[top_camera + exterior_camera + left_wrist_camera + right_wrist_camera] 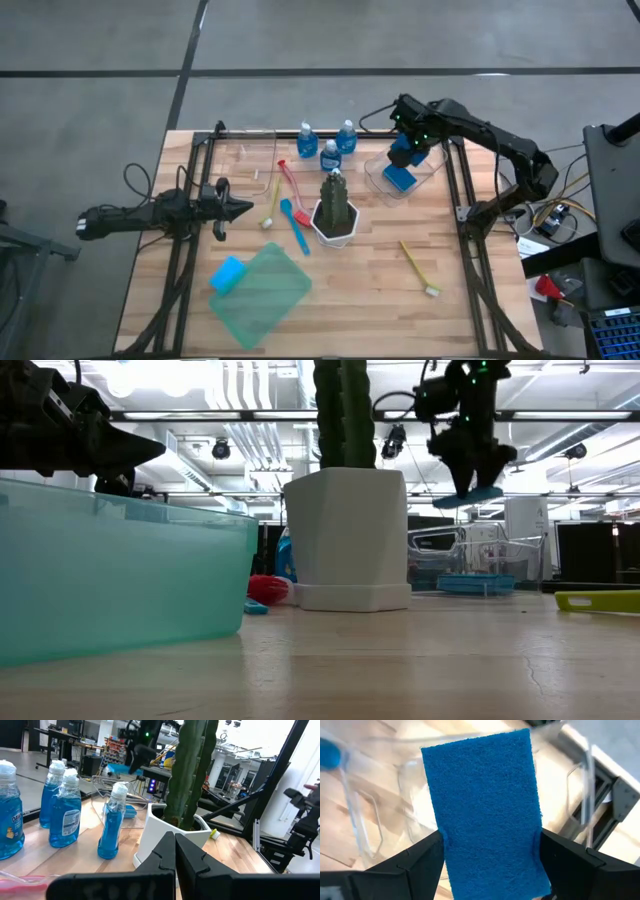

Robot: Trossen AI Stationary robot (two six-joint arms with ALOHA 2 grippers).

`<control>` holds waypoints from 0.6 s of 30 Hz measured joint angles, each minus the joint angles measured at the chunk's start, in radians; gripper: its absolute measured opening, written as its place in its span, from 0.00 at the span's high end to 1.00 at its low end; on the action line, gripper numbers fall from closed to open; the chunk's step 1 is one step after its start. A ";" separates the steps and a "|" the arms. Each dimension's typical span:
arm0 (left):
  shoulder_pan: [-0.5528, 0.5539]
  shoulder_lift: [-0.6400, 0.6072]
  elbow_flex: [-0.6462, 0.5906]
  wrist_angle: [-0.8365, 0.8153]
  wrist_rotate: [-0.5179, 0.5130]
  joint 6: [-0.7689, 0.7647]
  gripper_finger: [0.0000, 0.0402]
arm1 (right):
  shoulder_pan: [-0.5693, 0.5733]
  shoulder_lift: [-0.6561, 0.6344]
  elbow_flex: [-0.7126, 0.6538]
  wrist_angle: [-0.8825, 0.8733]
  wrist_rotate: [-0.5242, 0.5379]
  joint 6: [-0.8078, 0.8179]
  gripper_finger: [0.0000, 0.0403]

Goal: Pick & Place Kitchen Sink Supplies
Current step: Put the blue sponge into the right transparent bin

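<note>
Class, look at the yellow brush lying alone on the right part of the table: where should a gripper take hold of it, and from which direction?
Grip the yellow brush at mid-handle, coming straight down from above with the fingers across the thin handle. It lies flat on the table, with bare wood on both sides. The bristle head at its end is wider and a poorer hold. The right gripper is nearer but holds a blue sponge.

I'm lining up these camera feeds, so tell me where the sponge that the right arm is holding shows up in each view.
High view: blue sponge in the right end effector, above the clear bin.
Low view: upper right, sponge hanging edge-on.
Left wrist view: small, far off at upper left.
Right wrist view: fills the centre between the fingers.
Shared landmark: white pot, absent from the right wrist view.
</note>
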 joint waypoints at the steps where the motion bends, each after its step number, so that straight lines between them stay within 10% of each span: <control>1: 0.000 0.000 0.000 0.000 0.000 0.000 1.00 | 0.000 0.000 -0.020 0.007 -0.002 0.001 0.27; 18: 0.000 0.000 0.000 0.000 0.000 0.000 1.00 | 0.000 0.000 -0.255 0.240 -0.052 0.004 0.27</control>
